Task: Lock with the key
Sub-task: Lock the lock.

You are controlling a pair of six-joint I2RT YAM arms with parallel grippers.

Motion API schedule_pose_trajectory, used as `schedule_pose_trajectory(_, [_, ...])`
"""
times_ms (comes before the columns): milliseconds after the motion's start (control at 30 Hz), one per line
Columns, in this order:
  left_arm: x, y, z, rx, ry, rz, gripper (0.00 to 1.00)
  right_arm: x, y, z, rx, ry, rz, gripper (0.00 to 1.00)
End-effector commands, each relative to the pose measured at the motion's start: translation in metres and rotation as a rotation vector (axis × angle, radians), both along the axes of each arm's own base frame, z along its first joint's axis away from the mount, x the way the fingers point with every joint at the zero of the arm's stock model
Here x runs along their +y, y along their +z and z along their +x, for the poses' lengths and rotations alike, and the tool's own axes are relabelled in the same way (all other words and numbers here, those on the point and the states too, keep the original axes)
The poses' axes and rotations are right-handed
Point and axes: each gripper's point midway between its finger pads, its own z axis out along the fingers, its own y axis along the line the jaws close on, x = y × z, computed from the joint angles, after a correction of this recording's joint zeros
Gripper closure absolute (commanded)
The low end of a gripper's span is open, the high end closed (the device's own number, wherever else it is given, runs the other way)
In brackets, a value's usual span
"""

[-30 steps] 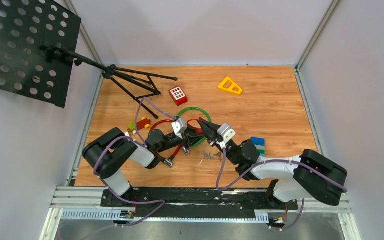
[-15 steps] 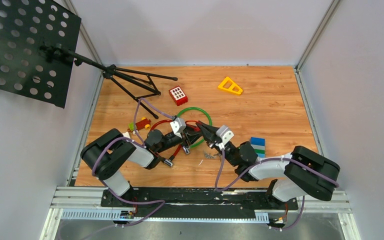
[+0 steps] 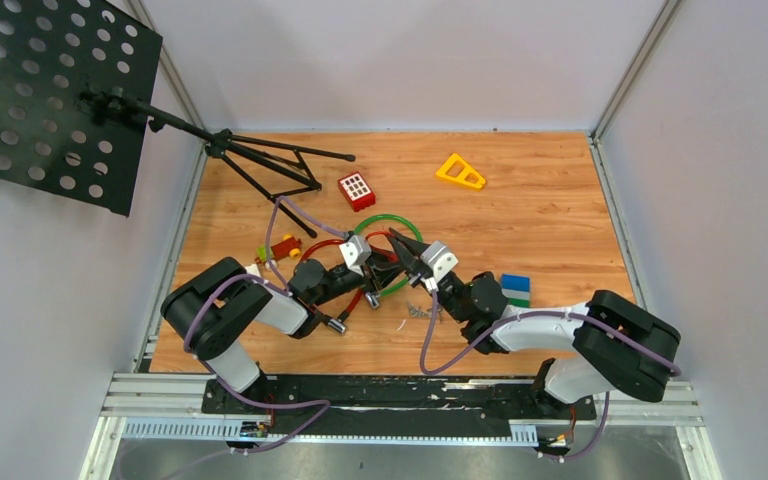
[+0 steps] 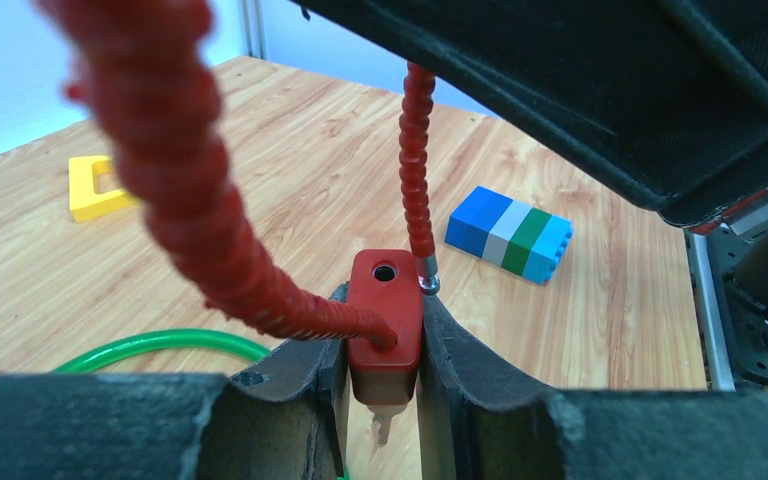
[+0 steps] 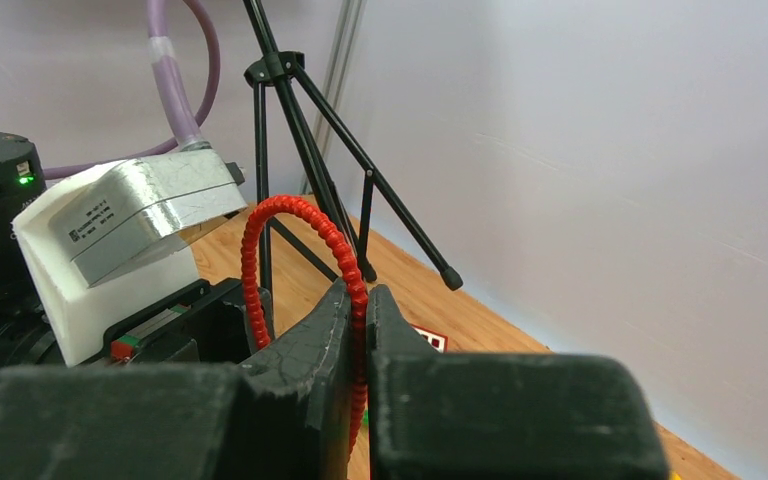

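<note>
lock body (image 4: 385, 285): one, red; clamped between the fingers of the left gripper (image 4: 384, 312)
cable (image 5: 260, 240): one, red, ribbed; metal tip just beside the lock body's hole; right gripper (image 5: 360, 300) pinched together on it
keys (image 3: 422, 311): one bunch; on the table near the lock body, toward the arm bases
green ring (image 3: 400, 228): one; beyond the lock body
striped block (image 4: 508, 233): one; right of the lock body, apart

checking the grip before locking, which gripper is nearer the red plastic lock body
Left. The left gripper is clamped on the red plastic lock body, a finger on each side; the right gripper pinches the red ribbed cable higher up, off the body.
</note>
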Motion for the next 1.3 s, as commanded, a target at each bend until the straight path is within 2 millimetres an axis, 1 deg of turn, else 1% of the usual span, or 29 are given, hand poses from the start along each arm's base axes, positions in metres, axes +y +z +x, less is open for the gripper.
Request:
schedule_pose_trajectory(0, [-0.002, 0.039, -0.005, -0.142, -0.024, -0.087, 1.00, 0.007, 0.011, 0.000, -0.026, 0.023, 0.023, 1.00])
schedule_pose_trajectory(100, [-0.004, 0.037, -0.005, -0.139, -0.030, -0.083, 1.00, 0.009, 0.015, -0.001, -0.037, 0.031, 0.033, 1.00])
schedule_pose_trajectory(267, [-0.005, 0.036, -0.005, -0.136, -0.035, -0.081, 1.00, 0.011, 0.028, -0.003, -0.061, 0.043, 0.026, 1.00])
schedule_pose_trajectory(400, [-0.005, 0.036, -0.005, -0.136, -0.035, -0.080, 1.00, 0.011, 0.038, -0.006, -0.080, 0.056, 0.023, 1.00])
schedule_pose_trajectory(500, [-0.005, 0.035, -0.005, -0.135, -0.037, -0.080, 1.00, 0.010, 0.042, -0.006, -0.084, 0.053, 0.021, 1.00])
schedule_pose_trajectory(867, [-0.004, 0.035, -0.005, -0.137, -0.031, -0.078, 1.00, 0.011, 0.017, -0.003, -0.034, 0.060, 0.011, 1.00])
schedule_pose_trajectory(1000, [-0.003, 0.035, -0.004, -0.139, -0.023, -0.077, 1.00, 0.008, 0.009, -0.004, -0.020, 0.057, 0.012, 1.00])
schedule_pose_trajectory(1267, [-0.003, 0.034, -0.003, -0.136, -0.020, -0.076, 1.00, 0.002, 0.003, -0.006, -0.007, 0.048, 0.004, 1.00])
